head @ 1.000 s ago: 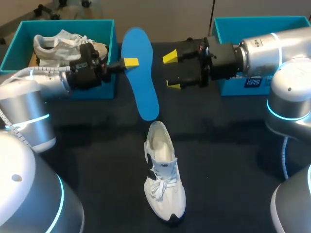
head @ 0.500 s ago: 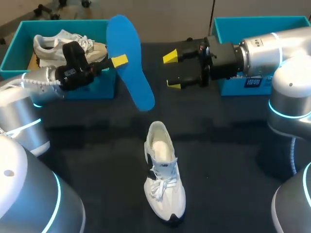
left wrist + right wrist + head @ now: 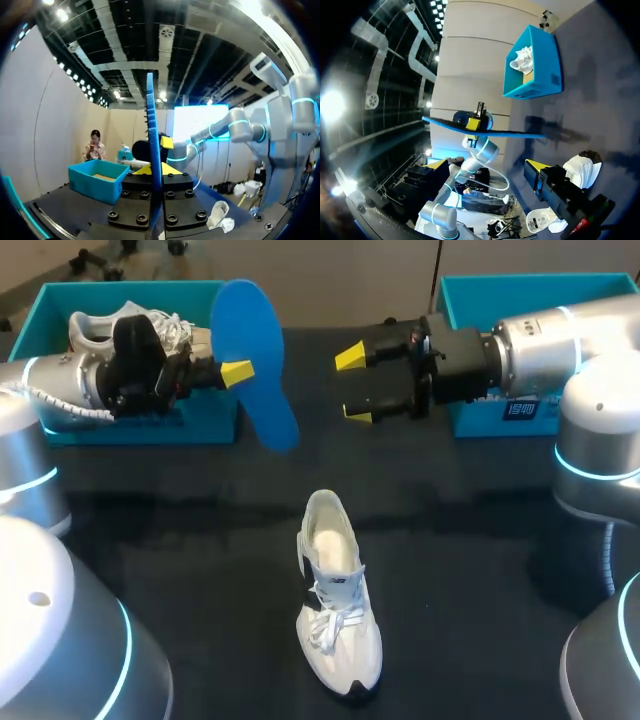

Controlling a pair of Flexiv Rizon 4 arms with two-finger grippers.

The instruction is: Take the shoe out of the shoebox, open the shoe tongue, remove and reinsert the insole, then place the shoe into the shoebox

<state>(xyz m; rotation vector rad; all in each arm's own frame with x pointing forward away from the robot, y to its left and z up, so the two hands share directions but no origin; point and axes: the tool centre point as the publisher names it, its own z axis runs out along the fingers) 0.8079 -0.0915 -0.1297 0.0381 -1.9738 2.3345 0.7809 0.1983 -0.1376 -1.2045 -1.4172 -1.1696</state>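
Between the closed yellow tips of your left gripper [image 3: 237, 371], the blue insole [image 3: 255, 350] is pinched at its edge and held clear of the table, probably ready for reinsertion. It looks thin, flat and foot-shaped. Opposite, your right gripper [image 3: 354, 386] is spread wide and holds nothing. Below both, the white shoe [image 3: 335, 605] lies with its opening facing up.

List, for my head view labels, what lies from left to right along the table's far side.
left shoebox → blue insole → right end effector → right shoebox
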